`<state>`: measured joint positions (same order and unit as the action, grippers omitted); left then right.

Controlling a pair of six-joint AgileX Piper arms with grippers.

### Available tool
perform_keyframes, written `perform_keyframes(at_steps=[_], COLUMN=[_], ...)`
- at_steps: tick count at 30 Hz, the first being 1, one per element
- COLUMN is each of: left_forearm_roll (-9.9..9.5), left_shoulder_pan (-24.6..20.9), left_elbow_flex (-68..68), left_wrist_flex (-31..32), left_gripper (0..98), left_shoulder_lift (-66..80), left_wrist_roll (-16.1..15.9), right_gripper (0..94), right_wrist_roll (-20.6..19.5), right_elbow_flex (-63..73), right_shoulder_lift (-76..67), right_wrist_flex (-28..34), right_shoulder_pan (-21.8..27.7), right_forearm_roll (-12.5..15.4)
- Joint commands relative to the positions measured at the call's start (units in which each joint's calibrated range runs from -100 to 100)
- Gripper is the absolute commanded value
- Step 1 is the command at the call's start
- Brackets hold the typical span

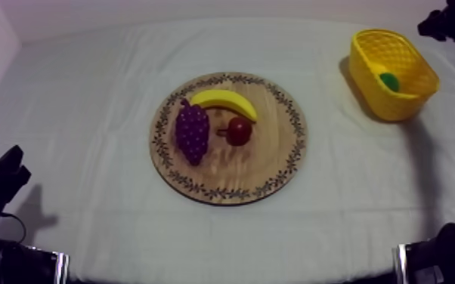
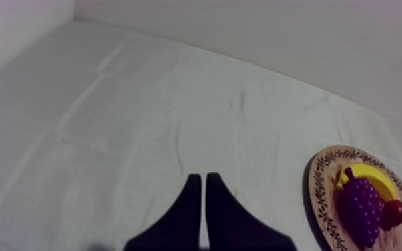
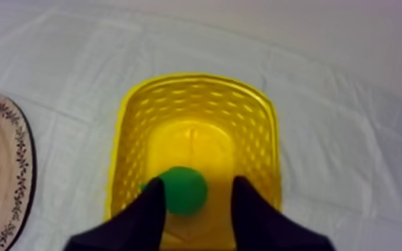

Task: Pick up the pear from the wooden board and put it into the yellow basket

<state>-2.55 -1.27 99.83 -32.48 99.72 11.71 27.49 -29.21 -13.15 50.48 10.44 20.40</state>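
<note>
Pear lies on the floor of the yellow basket, so the drop looks done & the task about complete; wooden board carries just the banana, grapes & small red fruit, bunched near its middle, no pear among them. R gripper hangs over the basket w/ both fingers spread wide; the pear shows between them but lower down, resting on the basket bottom, not pinched; one finger overlaps its edge in the right wrist view, w/ a clear gap on the other side. My read: released, holding nothing, placed above the opening so a fruit let go there lands inside w/o clipping the rim. Top view puts the R arm beyond the basket's far corner, apart from the pear. L gripper is off to the side over bare cloth, well apart from the board; its fingers are pressed together into a narrow wedge, nothing in them; prob parked there to leave the middle of the table free for the R arm, since the basket is on that arm's side.
</note>
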Motion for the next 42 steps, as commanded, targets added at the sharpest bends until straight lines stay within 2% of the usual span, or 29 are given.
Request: perform_keyframes(at_steps=[1,6,13,16,26,33,39,42], left_forearm_roll=[-0.01,-0.01,-0.01,-0.01,-0.01,-0.01,-0.01,-0.01], left_shoulder_pan=[0.0,0.0,0.0,0.0,0.0,0.0,0.0,0.0], left_elbow_flex=[-0.05,-0.05,-0.05,-0.05,-0.05,-0.05,-0.05,-0.05], left_wrist_flex=[-0.01,-0.01,-0.01,-0.01,-0.01,-0.01,-0.01,-0.01], left_gripper=[0.1,0.1,0.1,0.1,0.1,0.1,0.1,0.1], left_shoulder_lift=[0.02,0.02,0.02,0.02,0.02,0.02,0.02,0.02], left_wrist_roll=[-0.01,-0.01,-0.01,-0.01,-0.01,-0.01,-0.01,-0.01], right_gripper=[16.9,7.6,3.4,2.3,1.3,1.3,0.9,0.6], right_wrist_roll=[0.14,-0.43,-0.59,-1.29,-7.24,-17.02,-21.59,-21.73], right_elbow_flex=[-8.12,-21.76,-43.1,-50.4,-64.65,-68.17,-68.74,-69.61], right_shoulder_lift=[-11.47,-26.11,-45.11,-51.99,-67.73,-76.52,-80.07,-81.3], right_wrist_flex=[-1.81,-5.93,-15.27,-17.43,-15.54,-9.95,-8.64,-10.08], right_shoulder_pan=[-0.29,-1.67,-4.71,-5.75,-6.97,-9.57,-10.2,-10.14], right_forearm_roll=[0.55,1.13,1.91,1.39,-4.51,-13.35,-16.24,-18.16])
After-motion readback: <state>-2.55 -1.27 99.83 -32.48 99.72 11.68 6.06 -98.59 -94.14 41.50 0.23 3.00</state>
